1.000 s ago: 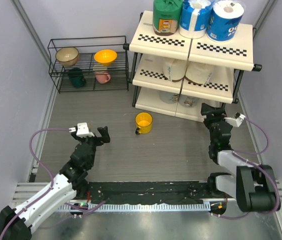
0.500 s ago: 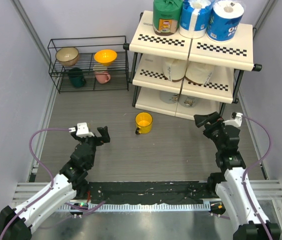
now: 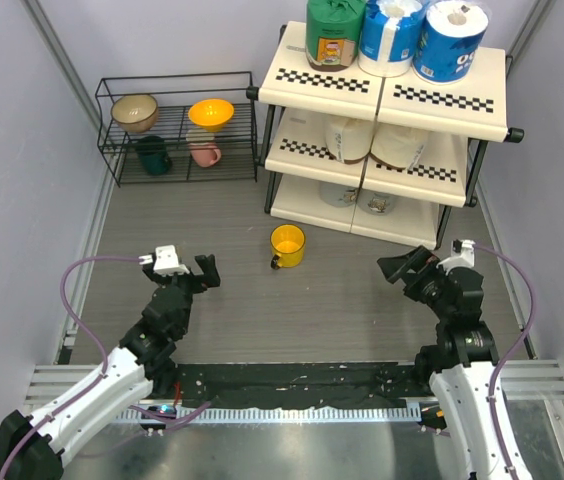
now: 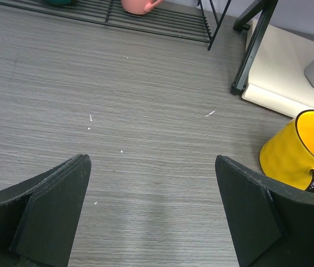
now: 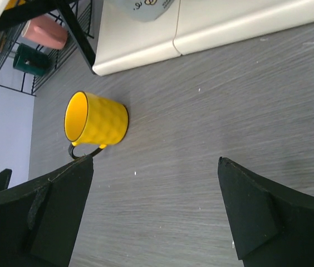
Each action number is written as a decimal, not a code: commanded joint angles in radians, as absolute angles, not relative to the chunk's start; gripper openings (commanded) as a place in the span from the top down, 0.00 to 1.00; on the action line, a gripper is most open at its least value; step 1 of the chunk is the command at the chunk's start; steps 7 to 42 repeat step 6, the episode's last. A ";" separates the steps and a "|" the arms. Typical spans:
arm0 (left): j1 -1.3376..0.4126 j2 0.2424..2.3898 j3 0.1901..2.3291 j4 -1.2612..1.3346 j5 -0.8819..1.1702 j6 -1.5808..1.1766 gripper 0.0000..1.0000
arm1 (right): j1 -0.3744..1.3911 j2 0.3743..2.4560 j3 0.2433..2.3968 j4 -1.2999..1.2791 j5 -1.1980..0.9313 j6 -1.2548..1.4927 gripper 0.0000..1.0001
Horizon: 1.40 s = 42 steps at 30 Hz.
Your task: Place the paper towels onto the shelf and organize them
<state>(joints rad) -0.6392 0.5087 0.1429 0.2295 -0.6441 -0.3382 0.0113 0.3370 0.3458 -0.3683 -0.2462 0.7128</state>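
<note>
Shelf (image 3: 402, 115) back right, three tiers. Top tier: green roll (image 3: 334, 32), then blue-and-white rolls (image 3: 390, 35), upright in row. Middle tier: cream rolls (image 3: 350, 138) side by side. Bottom tier: grey-white dishes (image 3: 339, 194), half hidden under tier above. Yellow cup (image 3: 287, 245) on table, near shelf's front left corner. My left gripper (image 3: 187, 265) left of cup, well apart. My right gripper (image 3: 407, 266) near shelf's front right leg.

The left arm (image 3: 92, 395) and right arm (image 3: 470, 400) match — white lower links, black wrists, blunt black wedge fingers (image 4: 51, 217), looping purple cables (image 3: 63, 292).
</note>
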 commanded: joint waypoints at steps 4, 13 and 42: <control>-0.634 0.512 0.182 0.241 -0.617 -0.336 0.00 | 0.012 0.275 0.328 -0.399 -0.287 0.732 0.01; -0.634 0.525 0.187 0.239 -0.623 -0.334 0.00 | 0.012 0.268 0.325 -0.408 -0.284 0.732 0.00; -0.634 0.525 0.187 0.239 -0.623 -0.334 0.00 | 0.012 0.268 0.325 -0.408 -0.284 0.732 0.00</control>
